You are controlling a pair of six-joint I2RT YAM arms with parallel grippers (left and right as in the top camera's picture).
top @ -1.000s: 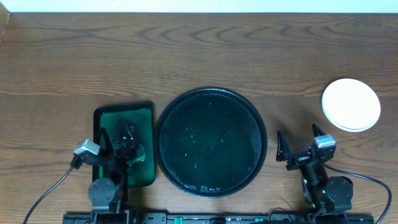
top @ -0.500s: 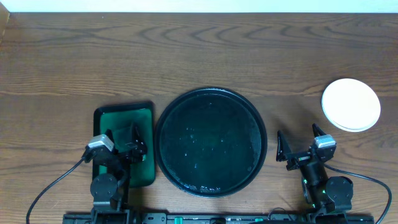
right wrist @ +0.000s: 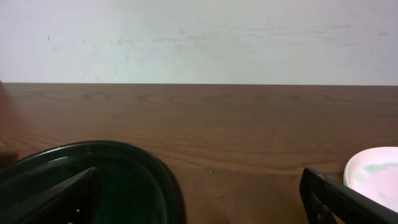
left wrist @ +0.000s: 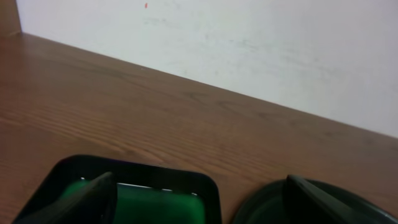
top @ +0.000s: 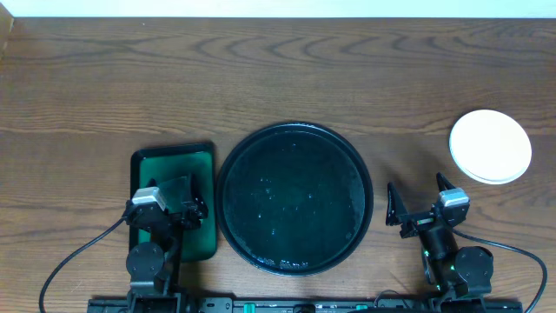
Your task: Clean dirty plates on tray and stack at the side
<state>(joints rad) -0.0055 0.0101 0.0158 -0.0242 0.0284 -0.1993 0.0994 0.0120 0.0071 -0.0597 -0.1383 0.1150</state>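
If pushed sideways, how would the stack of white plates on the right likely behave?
The stack of plates looks rigid and low, so tipping seems unlikely. On the smooth wooden table it would probably slide, and upper plates might shift, since nothing visibly locks them together.

- The tray (top: pixel 295 198) is sitting on the table (top: pixel 261 78), near its front edge and about midway across.
- A smaller rectangular tray (top: pixel 172 165) is lying just beside it on the left, rims nearly touching.
- The plates (top: pixel 490 146) are resting on the table far to the right, well apart from the tray.
- The left gripper (top: pixel 178 202) is hanging over the rectangular tray's front half.
- The right gripper (top: pixel 415 183) is hovering between the tray and the plates, nearer the front.
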